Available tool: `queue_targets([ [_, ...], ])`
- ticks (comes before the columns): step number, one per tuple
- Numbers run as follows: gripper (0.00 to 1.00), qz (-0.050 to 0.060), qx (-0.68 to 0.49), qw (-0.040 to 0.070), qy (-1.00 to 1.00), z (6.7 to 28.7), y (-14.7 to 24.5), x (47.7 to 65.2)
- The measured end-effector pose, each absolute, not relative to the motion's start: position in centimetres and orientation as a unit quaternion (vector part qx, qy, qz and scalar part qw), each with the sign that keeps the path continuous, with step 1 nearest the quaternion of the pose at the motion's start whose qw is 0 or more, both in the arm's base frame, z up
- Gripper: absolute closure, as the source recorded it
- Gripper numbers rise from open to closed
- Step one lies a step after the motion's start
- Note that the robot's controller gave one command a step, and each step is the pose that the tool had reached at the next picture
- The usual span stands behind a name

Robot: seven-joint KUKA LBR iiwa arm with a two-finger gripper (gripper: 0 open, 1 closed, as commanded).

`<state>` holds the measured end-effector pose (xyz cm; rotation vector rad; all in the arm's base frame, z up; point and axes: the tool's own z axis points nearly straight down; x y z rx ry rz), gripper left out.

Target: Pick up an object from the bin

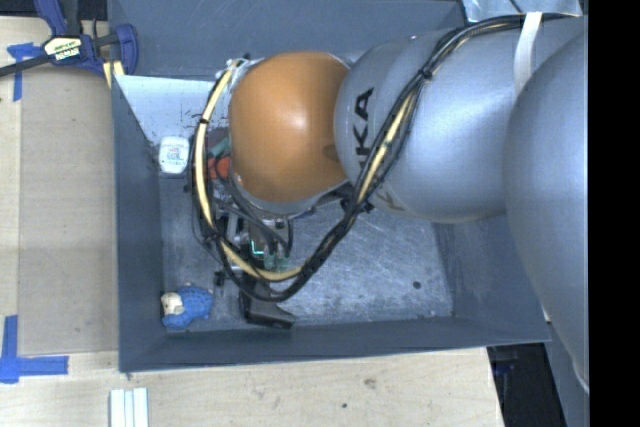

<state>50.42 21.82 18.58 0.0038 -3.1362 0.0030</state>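
You see a silver-grey arm [470,125] of smooth rounded segments ending in a glossy orange cover [285,125]. Just right of that cover stand black KUKA letters [362,130]; black and yellow cables [398,120] loop around it, and below it sits the dark gripper [255,250].

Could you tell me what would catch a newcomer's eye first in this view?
The arm's orange cover hangs over the middle of the grey bin. A small blue-and-white thing lies in its lower left corner, and a small white thing by the left wall.
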Motion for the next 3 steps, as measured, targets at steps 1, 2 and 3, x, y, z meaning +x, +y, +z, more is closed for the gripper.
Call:
queue_targets([
  [1, 0.0, 0.0, 0.075, 0.001, -0.997, 7.2, 23.9, 48.7],
  [2, 1.0, 0.0, 0.073, 0.0, -0.997, 7.5, 23.8, 48.8],
  [3, 1.0, -0.002, 0.084, -0.005, -0.996, 26.4, 22.0, 49.3],
])
